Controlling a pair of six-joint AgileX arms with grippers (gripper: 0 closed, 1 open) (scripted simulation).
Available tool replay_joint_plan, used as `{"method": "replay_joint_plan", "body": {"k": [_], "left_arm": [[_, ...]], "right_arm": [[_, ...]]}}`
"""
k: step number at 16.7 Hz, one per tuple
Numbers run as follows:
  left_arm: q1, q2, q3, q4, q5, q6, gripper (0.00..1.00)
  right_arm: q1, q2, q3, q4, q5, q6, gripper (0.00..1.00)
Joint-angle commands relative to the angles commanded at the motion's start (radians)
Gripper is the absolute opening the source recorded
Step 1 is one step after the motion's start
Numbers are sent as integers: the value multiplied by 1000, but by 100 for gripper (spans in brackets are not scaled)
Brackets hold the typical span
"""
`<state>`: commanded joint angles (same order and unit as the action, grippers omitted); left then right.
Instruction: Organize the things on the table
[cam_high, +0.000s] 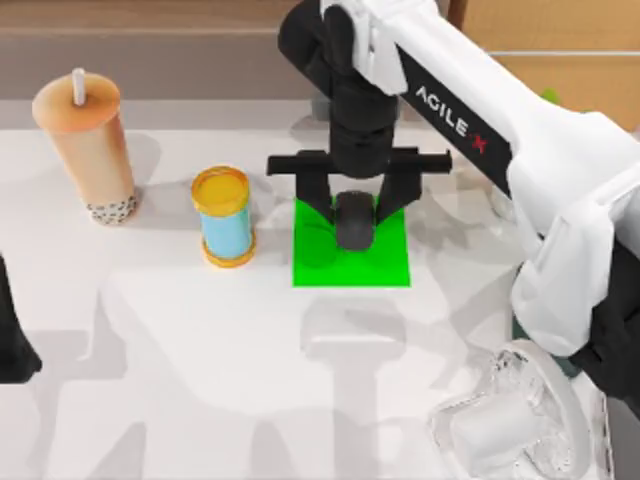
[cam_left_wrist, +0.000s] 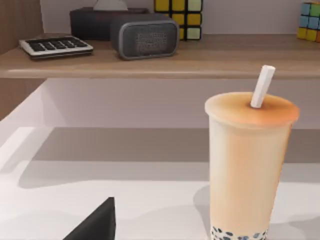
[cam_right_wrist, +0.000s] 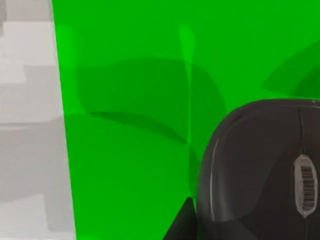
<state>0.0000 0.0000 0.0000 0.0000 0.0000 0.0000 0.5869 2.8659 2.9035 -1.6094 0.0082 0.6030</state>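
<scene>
Straddling the glossy, rounded black mouse on your green patch, the right gripper has jaws closed on the mouse, gripping it; left jaws: can't tell.

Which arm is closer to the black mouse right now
Right. The right gripper is directly over the black mouse on the green patch, fingers either side. The left gripper sits at the table's far left edge.
</scene>
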Motion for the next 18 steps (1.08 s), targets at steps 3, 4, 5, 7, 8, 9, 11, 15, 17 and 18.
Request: {"method": "replay_joint_plan", "body": {"k": [3,4,5,7,8,9,11,15,17,18], "left_arm": [[0,0,0,0,0,0,100],[0,0,0,0,0,0,100],[0,0,0,0,0,0,100],[0,0,0,0,0,0,100],[0,0,0,0,0,0,100],[0,0,0,0,0,0,100],[0,0,0,0,0,0,100],[0,0,0,0,0,0,100],[0,0,0,0,0,0,100],[0,0,0,0,0,0,100]], "right_arm": [[-17,14,-8,-23,-13,34,0],[-22,18,-18,-32,-21,44,0],[-25,23,-31,-40,-32,52,0],[-26,34,-61,-51,-56,61,0],[-26,39,-77,-52,-67,61,0],[-25,42,-91,-48,-73,58,0],[-24,35,-111,-26,-71,44,0],[-6,-24,-125,58,-17,2,0],[7,-46,-126,84,2,-10,0],[8,-48,-126,86,3,-10,0]]}}
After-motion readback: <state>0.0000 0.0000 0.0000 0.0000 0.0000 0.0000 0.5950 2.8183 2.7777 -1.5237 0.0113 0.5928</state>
